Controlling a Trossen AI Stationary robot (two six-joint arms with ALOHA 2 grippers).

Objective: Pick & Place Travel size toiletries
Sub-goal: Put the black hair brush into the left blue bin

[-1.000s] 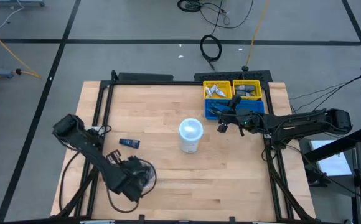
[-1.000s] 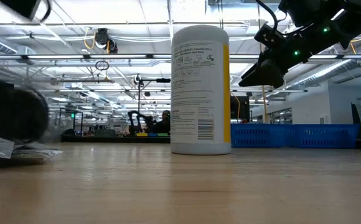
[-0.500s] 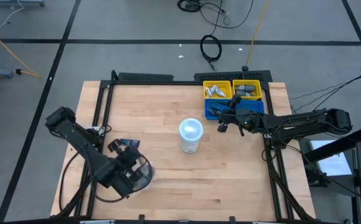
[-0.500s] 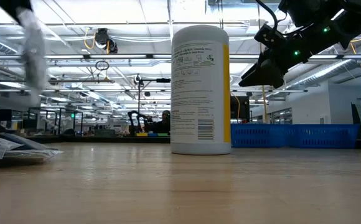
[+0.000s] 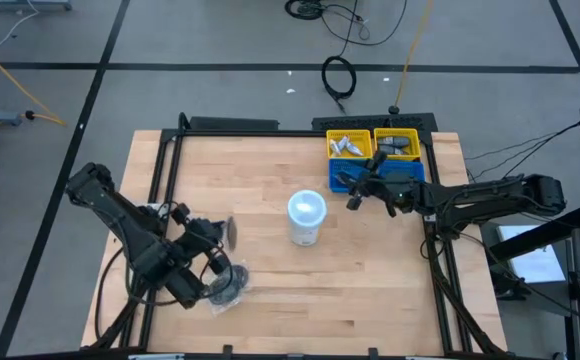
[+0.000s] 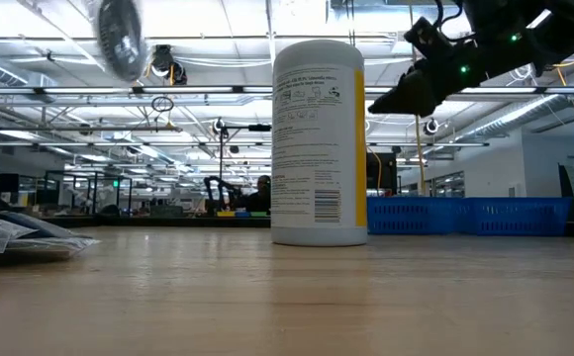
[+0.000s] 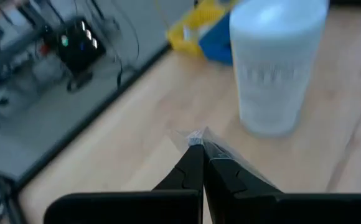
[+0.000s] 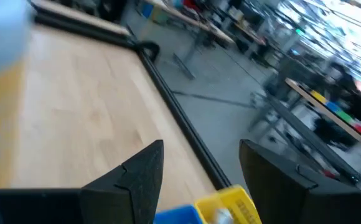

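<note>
High view: left gripper [image 5: 222, 232] holds a clear-wrapped disc [image 5: 232, 231] aloft.

A pale wooden counter [image 5: 300, 270] in a black frame stands on a grey floor [image 5: 220, 90] crossed by dark lines, with a coiled black cable [image 5: 338, 76] and a yellow cable [image 5: 10, 62] lying on it. Beyond the counter's far edge, a large hall with rows of bright ceiling lights [image 6: 218, 40] and distant workbenches [image 6: 119, 203] stretches away.
</note>
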